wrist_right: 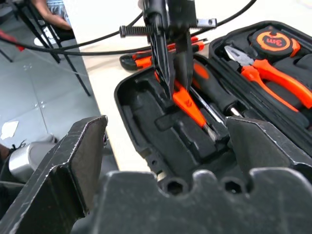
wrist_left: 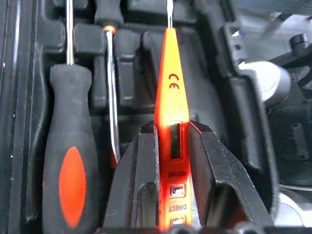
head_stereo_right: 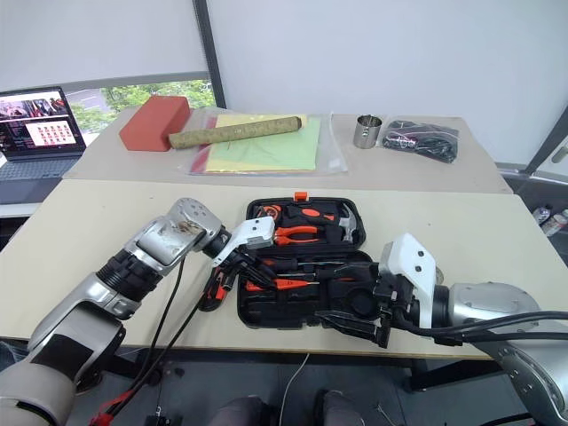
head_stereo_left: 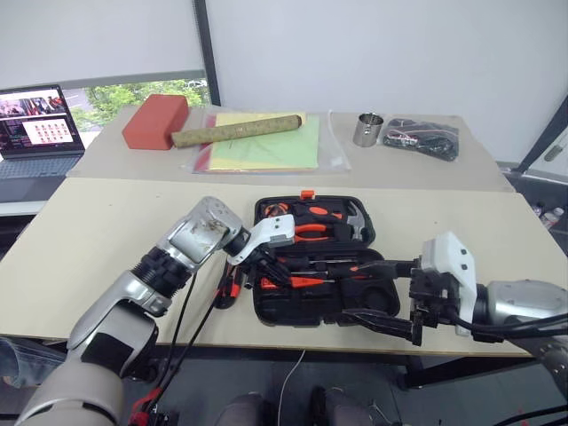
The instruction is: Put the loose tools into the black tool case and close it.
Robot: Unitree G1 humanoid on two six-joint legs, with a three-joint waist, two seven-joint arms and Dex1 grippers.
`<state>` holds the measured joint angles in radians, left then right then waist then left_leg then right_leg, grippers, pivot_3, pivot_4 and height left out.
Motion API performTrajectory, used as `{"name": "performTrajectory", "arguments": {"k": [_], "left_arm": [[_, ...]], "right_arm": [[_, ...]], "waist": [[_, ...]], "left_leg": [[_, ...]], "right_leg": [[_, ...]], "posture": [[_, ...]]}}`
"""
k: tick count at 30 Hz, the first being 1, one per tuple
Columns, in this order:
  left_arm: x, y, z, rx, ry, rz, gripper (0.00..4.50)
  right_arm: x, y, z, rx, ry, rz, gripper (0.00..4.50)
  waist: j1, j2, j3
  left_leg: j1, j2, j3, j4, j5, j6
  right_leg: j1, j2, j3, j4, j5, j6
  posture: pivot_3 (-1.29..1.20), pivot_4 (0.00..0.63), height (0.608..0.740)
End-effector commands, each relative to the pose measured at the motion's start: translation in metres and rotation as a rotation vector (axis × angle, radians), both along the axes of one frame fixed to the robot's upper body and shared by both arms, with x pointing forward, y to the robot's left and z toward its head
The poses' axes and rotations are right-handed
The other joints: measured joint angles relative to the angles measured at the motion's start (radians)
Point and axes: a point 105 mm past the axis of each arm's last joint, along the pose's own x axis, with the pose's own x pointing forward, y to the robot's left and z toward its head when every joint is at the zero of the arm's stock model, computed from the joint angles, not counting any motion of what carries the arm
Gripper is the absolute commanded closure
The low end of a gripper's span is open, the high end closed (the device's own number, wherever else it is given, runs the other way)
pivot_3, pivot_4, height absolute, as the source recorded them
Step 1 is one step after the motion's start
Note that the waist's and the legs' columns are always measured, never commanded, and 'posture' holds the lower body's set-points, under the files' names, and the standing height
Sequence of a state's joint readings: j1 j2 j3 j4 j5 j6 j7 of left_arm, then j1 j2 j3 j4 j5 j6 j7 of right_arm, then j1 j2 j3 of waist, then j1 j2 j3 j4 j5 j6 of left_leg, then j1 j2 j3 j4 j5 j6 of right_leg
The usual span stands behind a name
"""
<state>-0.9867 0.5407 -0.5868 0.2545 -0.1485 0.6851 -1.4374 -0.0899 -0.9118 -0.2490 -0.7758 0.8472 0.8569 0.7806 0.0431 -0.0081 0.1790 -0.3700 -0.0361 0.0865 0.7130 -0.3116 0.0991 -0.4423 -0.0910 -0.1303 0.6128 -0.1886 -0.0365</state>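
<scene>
My left gripper (wrist_left: 173, 161) is clamped on the orange tester screwdriver (wrist_left: 170, 92), pads on the flat sides of its body, tip pointing along a recess in the near half of the open black tool case (head_stereo_left: 312, 262) on the near table (head_stereo_left: 106, 240). The tester looks light, stiff and slick plastic, so I judge a mid-body pinch right and a gentle release best. A black-and-orange screwdriver (wrist_left: 68, 161) already lies in the slot beside it, close enough to crowd my fingers. My right gripper (head_stereo_left: 386, 293) hangs with jaws spread wide and empty at the case's right end. Orange-handled pliers (wrist_right: 265, 73) and a tape measure (wrist_right: 273, 40) sit in the lid half. More orange-handled tools (head_stereo_left: 229, 284) lie on the table just left of the case, under my left wrist.
</scene>
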Motion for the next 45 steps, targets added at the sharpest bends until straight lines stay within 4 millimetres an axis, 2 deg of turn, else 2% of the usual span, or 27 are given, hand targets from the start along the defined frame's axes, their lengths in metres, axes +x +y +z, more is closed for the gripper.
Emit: {"name": "performTrajectory", "arguments": {"k": [1, 7, 9, 12, 14, 17, 20, 22, 26, 27, 31, 32, 33, 35, 39, 43, 45], "left_arm": [[0.002, 0.001, 0.001, 0.034, -0.035, -0.02, 4.08], [0.001, 0.001, 0.0, 0.043, -0.019, -0.02, 4.08], [0.003, -0.001, 0.003, 0.032, -0.031, -0.014, 3.07], [0.001, -0.003, 0.013, -0.003, -0.021, -0.01, 2.06], [-0.003, -0.004, 0.029, -0.064, 0.013, -0.006, 1.27], [-0.013, 0.01, 0.048, -0.137, 0.049, -0.028, 0.17], [-0.014, 0.025, 0.048, -0.204, 0.035, -0.015, 0.17], [-0.009, 0.028, 0.047, -0.276, 0.029, 0.032, 0.17], [0.011, 0.02, 0.035, -0.413, 0.007, 0.179, 1.21], [0.013, 0.016, 0.031, -0.441, 0.019, 0.204, 1.63], [0.011, 0.005, 0.015, -0.471, 0.047, 0.221, 2.98], [0.011, 0.004, 0.012, -0.467, 0.048, 0.224, 3.46], [0.011, 0.003, 0.01, -0.464, 0.05, 0.227, 3.69], [0.008, 0.002, 0.002, -0.442, 0.065, 0.229, 4.48], [0.005, 0.002, -0.018, -0.356, 0.047, 0.233, 4.48], [0.001, 0.005, -0.028, -0.316, 0.033, 0.22, 4.48], [-0.009, 0.009, -0.033, -0.29, 0.051, 0.186, 4.48]], "right_arm": [[-0.002, 0.001, 0.01, 0.015, -0.059, -0.003, 0.0], [-0.002, 0.001, 0.01, 0.026, -0.062, -0.011, 0.0], [-0.002, 0.003, 0.009, 0.03, -0.062, -0.008, 0.0], [-0.002, 0.004, 0.009, 0.033, -0.062, -0.006, 0.0], [-0.002, 0.004, 0.01, 0.036, -0.063, -0.005, 0.0], [-0.003, 0.003, 0.01, 0.042, -0.06, -0.008, 0.0], [-0.004, 0.001, 0.01, 0.039, -0.056, -0.014, 0.0], [-0.004, -0.001, 0.01, 0.041, -0.054, -0.023, 0.0], [-0.002, -0.003, 0.009, 0.042, -0.055, -0.033, 0.0], [0.0, -0.003, 0.009, 0.042, -0.058, -0.035, 0.0], [0.005, -0.002, 0.012, 0.049, -0.074, -0.045, 0.0], [0.006, -0.002, 0.013, 0.05, -0.077, -0.046, 0.0], [0.007, -0.002, 0.013, 0.05, -0.078, -0.046, 0.0], [0.008, -0.002, 0.013, 0.051, -0.081, -0.047, 0.0], [0.009, -0.001, 0.013, 0.05, -0.084, -0.052, 0.0], [0.007, 0.0, 0.01, 0.033, -0.082, -0.046, 0.0], [0.006, 0.0, 0.01, 0.032, -0.081, -0.043, 0.0]], "waist": [[0.0, 0.0, 0.0], [0.0, 0.0, 0.0], [-0.001, 0.0, 0.0], [0.0, 0.0, 0.0], [0.0, 0.0, 0.0], [-0.002, 0.0, 0.0], [-0.006, 0.0, 0.0], [-0.005, 0.001, 0.0], [0.006, 0.0, 0.0], [0.008, 0.0, 0.0], [0.006, 0.0, 0.0], [0.004, 0.0, 0.0], [0.003, 0.0, 0.0], [0.0, 0.0, 0.0], [-0.001, 0.0, 0.0], [-0.001, 0.0, 0.0], [-0.001, 0.001, 0.0]], "left_leg": [[0.0, 0.0, 0.0, 0.0, 0.0, 0.001], [0.0, 0.0, 0.0, 0.0, 0.0, 0.001], [0.0, 0.0, 0.0, 0.001, 0.0, 0.001], [0.0, 0.0, 0.0, 0.001, 0.0, 0.001], [0.0, 0.0, 0.0, 0.001, 0.0, 0.002], [-0.001, 0.0, 0.0, 0.001, 0.0, 0.002], [0.0, 0.0, 0.0, 0.001, 0.0, 0.002], [0.001, 0.0, 0.0, 0.001, 0.0, 0.002], [0.001, 0.0, -0.001, 0.003, 0.0, 0.002], [0.0, 0.0, -0.001, 0.004, 0.0, 0.002], [-0.001, -0.001, -0.001, 0.004, -0.001, 0.003], [-0.001, -0.001, -0.001, 0.004, -0.001, 0.003], [0.0, -0.001, 0.0, 0.004, -0.001, 0.003], [0.0, -0.001, 0.0, 0.004, -0.001, 0.003], [0.001, -0.001, 0.0, 0.004, -0.001, 0.003], [0.001, -0.001, 0.0, 0.004, -0.001, 0.003], [0.001, 0.0, 0.0, 0.004, -0.001, 0.003]], "right_leg": [[0.0, 0.0, 0.0, 0.0, 0.0, 0.0], [0.0, 0.0, 0.0, 0.0, 0.001, -0.001], [0.0, 0.0, 0.0, 0.0, 0.001, -0.001], [0.0, 0.0, 0.0, 0.001, 0.0, 0.0], [0.0, 0.0, 0.0, 0.0, 0.0, 0.0], [-0.001, 0.0, 0.0, 0.0, 0.0, 0.0], [-0.001, 0.0, 0.0, 0.001, 0.001, -0.002], [0.0, 0.0, 0.0, 0.001, 0.001, -0.003], [0.002, 0.0, 0.0, 0.0, 0.001, 0.0], [0.002, 0.0, -0.001, 0.0, 0.002, 0.001], [0.002, -0.001, 0.0, -0.001, 0.003, 0.003], [0.002, -0.001, 0.0, -0.001, 0.004, 0.002], [0.002, -0.001, 0.0, -0.001, 0.005, 0.0], [0.002, 0.0, 0.0, -0.001, 0.007, -0.003], [0.002, 0.0, 0.0, -0.001, 0.007, -0.003], [0.003, 0.0, 0.0, -0.001, 0.007, -0.003], [0.003, 0.0, 0.0, -0.001, 0.006, -0.002]], "posture": [[0.0, 0.15, 0.737], [0.0, 0.15, 0.737], [0.0, 0.15, 0.737], [0.0, 0.15, 0.737], [0.0, 0.15, 0.737], [0.0, 0.15, 0.737], [0.0, 0.15, 0.737], [0.0, 0.15, 0.737], [0.0, 0.15, 0.737], [0.0, 0.15, 0.737], [0.0, 0.15, 0.737], [0.0, 0.15, 0.737], [0.0, 0.15, 0.737], [0.0, 0.15, 0.737], [0.0, 0.15, 0.737], [0.0, 0.15, 0.737], [0.0, 0.15, 0.737]]}}
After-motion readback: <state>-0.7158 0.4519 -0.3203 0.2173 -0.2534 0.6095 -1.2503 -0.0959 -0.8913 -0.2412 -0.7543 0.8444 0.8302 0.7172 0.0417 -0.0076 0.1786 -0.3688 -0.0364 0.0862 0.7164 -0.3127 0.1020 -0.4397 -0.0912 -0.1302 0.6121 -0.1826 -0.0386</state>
